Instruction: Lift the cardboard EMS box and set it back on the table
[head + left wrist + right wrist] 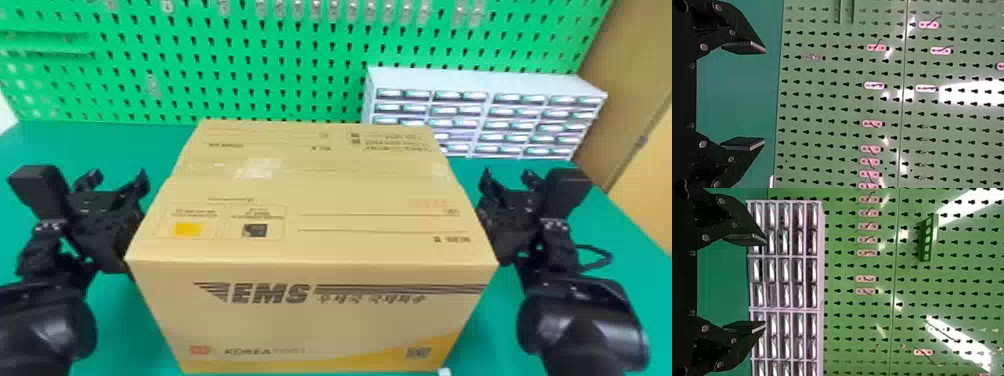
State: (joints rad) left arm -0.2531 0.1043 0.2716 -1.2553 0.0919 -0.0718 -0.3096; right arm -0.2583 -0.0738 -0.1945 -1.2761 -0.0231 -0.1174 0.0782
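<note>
Cardboard EMS box (310, 215): centred between the arms; top level or nearly so, printed side facing near. Contact between its base and the tabletop (635, 280) cannot be told.
Box edges: left and right top edges run from near to far; clear tape (257, 168) crosses the top.
Left tool (116, 177): at the box's left side, released; fingers apart, pointing far, nothing between them.
Right tool (507, 177): at the box's right side, released; fingers apart, pointing far, nothing between them.
Side room: tabletop surface extends outward of both tools.
Far limit: green pegboard (280, 65) behind the box; white drawer cabinet (480, 82) at far right, with a strip of tabletop between it and the right tool.
</note>
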